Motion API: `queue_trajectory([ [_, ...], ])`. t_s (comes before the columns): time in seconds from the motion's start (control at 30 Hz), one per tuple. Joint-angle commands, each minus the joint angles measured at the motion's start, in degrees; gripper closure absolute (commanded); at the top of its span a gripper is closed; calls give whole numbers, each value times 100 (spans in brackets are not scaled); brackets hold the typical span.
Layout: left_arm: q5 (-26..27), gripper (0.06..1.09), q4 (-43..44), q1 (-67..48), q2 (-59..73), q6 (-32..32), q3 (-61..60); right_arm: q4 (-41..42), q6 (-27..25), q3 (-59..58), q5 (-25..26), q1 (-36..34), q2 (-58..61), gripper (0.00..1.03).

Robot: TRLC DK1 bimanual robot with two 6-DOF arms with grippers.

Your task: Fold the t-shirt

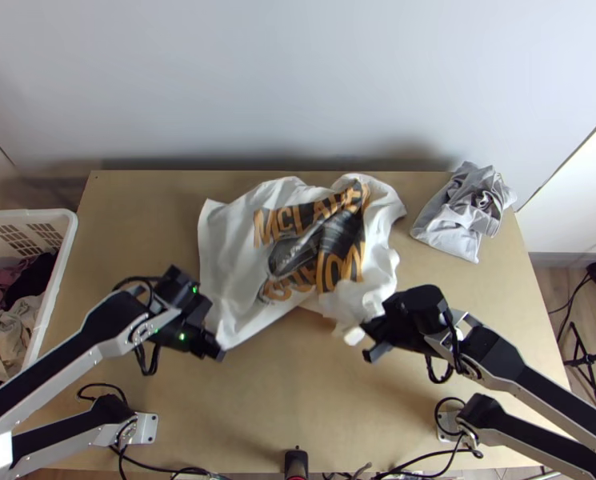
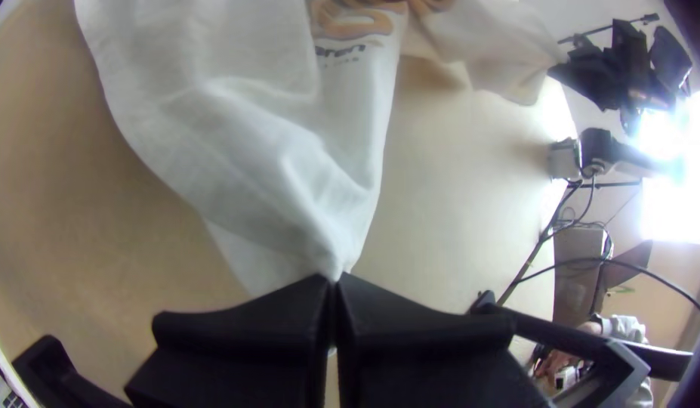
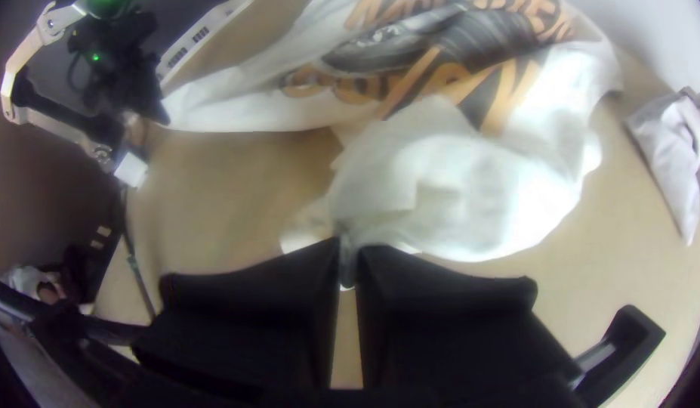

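1. White t-shirt w/ orange lettering & dark graphic (image 1: 242, 232): lies mid tabletop of light wood (image 1: 138, 216), rumpled, print side up, long axis approx. L–R across the top view. Bulk is beyond both grips, toward the wall side.
2. L tool, wide flat black fingers (image 1: 218, 354): fingers tog., clamped on a pointed near-L corner of the shirt; cloth fans out from the pinch & away, per L wrist view.
3. R tool, same black type (image 1: 365, 341): pinching a narrow bit of shirt at its near-R part, thin strip b/w the fingers. Can't tell if it's sleeve or hem.
4. Key relation: shirt spans the gap b/w the tools & spreads beyond them. Neither arm needs a reach; both are at the cloth. L side lies flatter, R side is bunched, so R arm is nearest the mess.
5. Next, I'd guess: tools apart sideways, L vs. R, to draw the near edge taut, then shift the bulk so it lies flat. Looks like early prep, no neat fold made.
6. Risk: R pinch is small, might slip under tension; bunched R side could also fold under itself.
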Motion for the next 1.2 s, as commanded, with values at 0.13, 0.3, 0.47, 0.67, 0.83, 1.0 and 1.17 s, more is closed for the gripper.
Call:
queue_trajectory([
  [0.13, 868, 102, -985, 38, -546, 609, -447, -838, 582, -51, -1988, 315, -67, 98],
  [0.3, 1668, 102, -1679, -287, -1188, 1004, -737, -1243, 327, 81, -2885, 367, -102, 98],
  [0.47, 1879, 102, -1828, -1271, -1671, 793, -834, -1708, -385, 72, -3632, 622, -120, 98],
  [0.67, 1975, 102, -1855, -1948, -1522, 925, -807, -1744, -728, -78, -3799, 684, -93, 98],
  [0.83, 2810, 102, -1424, 407, -626, 1066, -799, -1506, -587, 10, -4344, -1267, 592, 97],
  [1.0, 3311, 102, -1310, 2165, 227, 1435, -570, -1453, -860, 256, -4634, -2683, 1357, 97],
  [1.17, 3188, 102, -545, 2701, 174, 855, -711, -1084, -842, 186, -4634, -2858, 1348, 97],
])
